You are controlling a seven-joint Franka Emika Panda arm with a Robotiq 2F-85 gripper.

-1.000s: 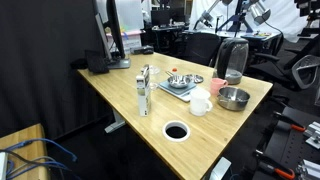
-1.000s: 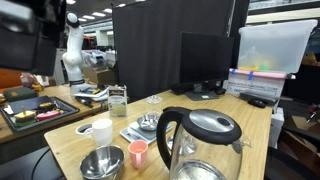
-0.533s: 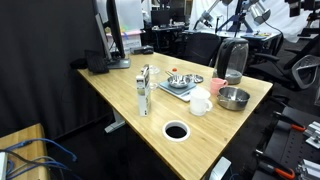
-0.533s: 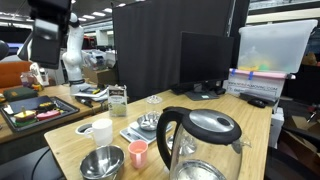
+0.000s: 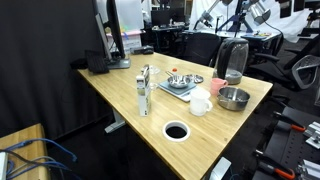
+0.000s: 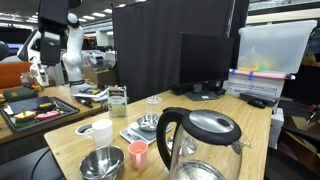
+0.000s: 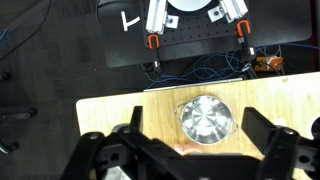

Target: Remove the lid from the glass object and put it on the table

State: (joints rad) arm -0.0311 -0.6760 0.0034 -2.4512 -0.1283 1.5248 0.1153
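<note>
The glass kettle stands on the light wood table with its shiny round lid in place. It also shows at the table's far corner. My gripper hangs high above the table, far from the kettle. In the wrist view its fingers are spread wide and empty, looking down on a metal bowl. Part of the kettle shows in the wrist view.
Near the kettle are a metal bowl, a white cup, a pink cup, a tray with small items and a carton. A round black cable hole sits near the front edge. A monitor stands at the back.
In the exterior view the gripper has moved right along the top left of the picture. Nothing on the table has moved.
</note>
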